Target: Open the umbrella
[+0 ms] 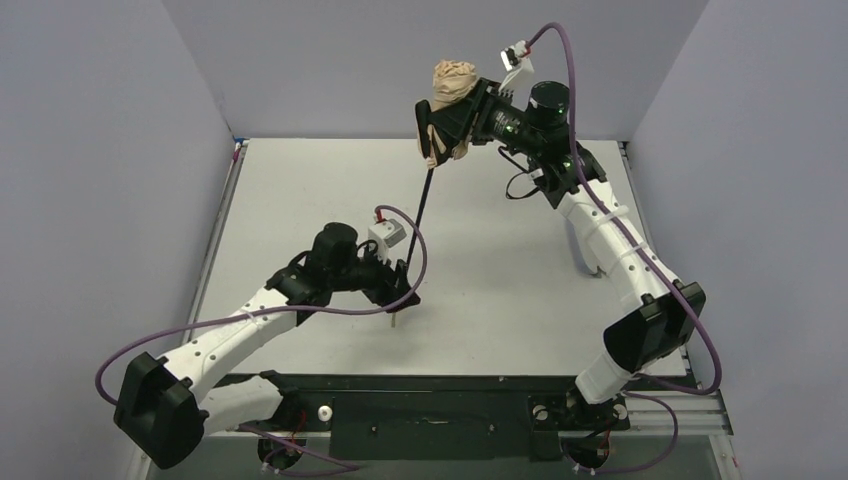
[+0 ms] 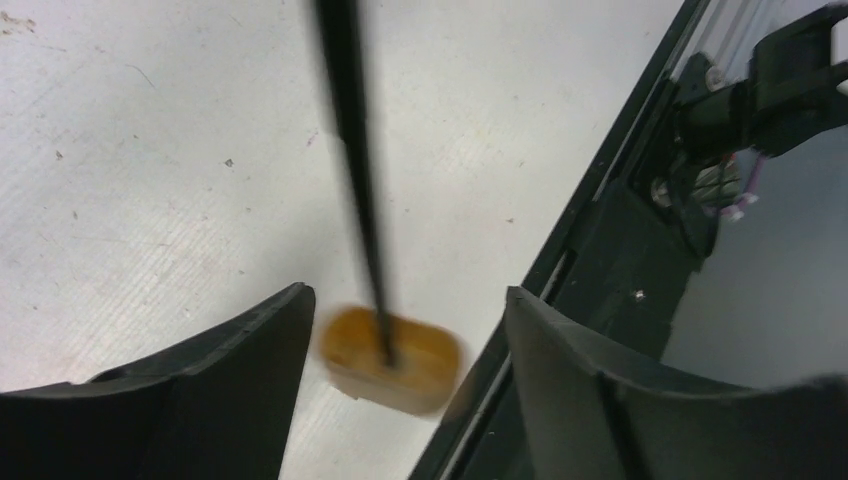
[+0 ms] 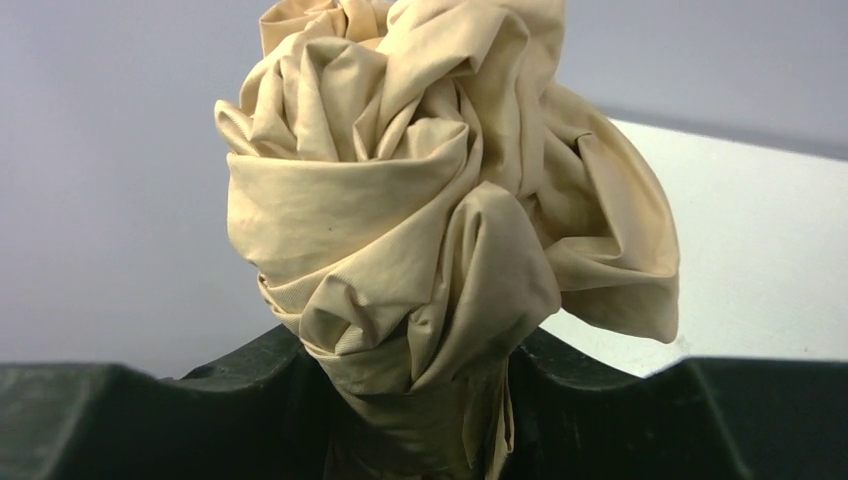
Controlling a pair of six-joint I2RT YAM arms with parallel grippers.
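**Pale grey table [image 1: 300, 200]: a closed umbrella [image 1: 452, 90] is slanting between two arms**

The compact folding umbrella, its peach-beige fabric crumpled tight above a thin black shaft [image 1: 424, 205], is being held well above the table at the far side, with the bunched canopy [image 3: 420, 220] uppermost. Its long axis is running down and toward the near left, ending in a small rounded beige handle [image 2: 392, 360] low over the table. The canopy is not spreading at all, so in my judgement the opening itself is not yet done.

The right gripper [image 3: 415, 345], black and two-fingered, is clamping the lower part of the bundled canopy from both sides and carrying the whole umbrella. The left gripper [image 2: 405, 300] is sitting low at the handle end with its black fingers [image 2: 250, 380] spread apart. The handle is lying between them with a gap on either side, so nothing is being grasped there. The handle is showing blurred in the left wrist view.

The coming move is turning on that axis. The left arm is nearer the handle, the right arm is nearer the canopy, and the shaft is joining them in one straight line. Spreading the canopy is probably calling for a firm hold at the handle end and a push along that line.

Plain lavender-grey walls [image 1: 150, 120] are closing in the table on three sides.
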